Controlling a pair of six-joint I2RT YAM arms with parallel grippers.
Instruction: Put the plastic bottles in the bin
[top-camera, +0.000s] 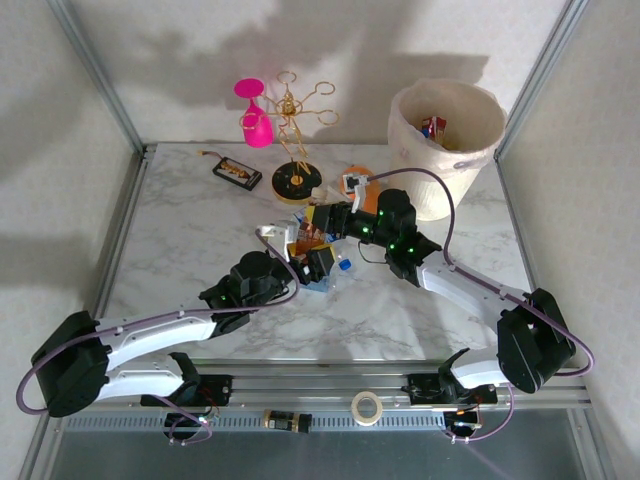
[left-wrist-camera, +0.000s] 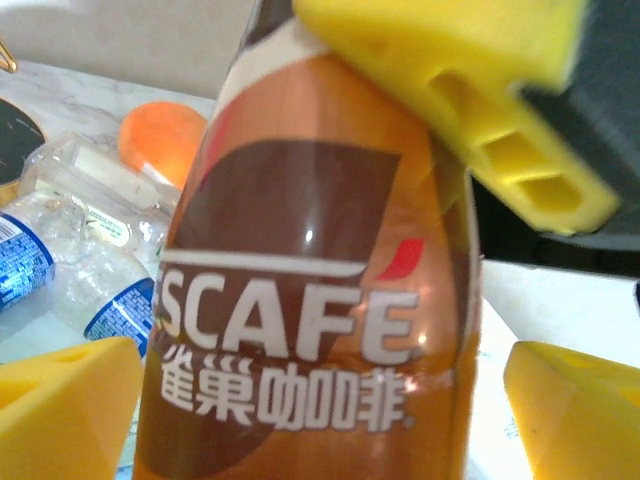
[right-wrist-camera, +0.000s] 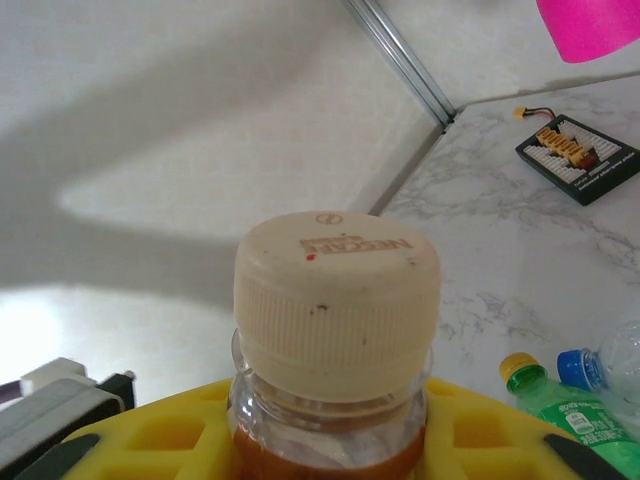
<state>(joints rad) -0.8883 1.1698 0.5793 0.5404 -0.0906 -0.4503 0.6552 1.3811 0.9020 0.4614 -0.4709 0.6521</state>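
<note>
— Who has the brown bottle (left-wrist-camera: 310, 300)?
— The right gripper (right-wrist-camera: 335, 440) pinches its neck, just under the cap. The left gripper (left-wrist-camera: 315, 400) has its fingers spread, one on each side of the label
— Where is the bin (top-camera: 470, 165)?
— Back right, closest to the right arm. The bottle stands up, cap on top. I think it must lift high first, over the tall wavy rim. The gold rack (top-camera: 290, 105) is off to the left, out of the way
</note>
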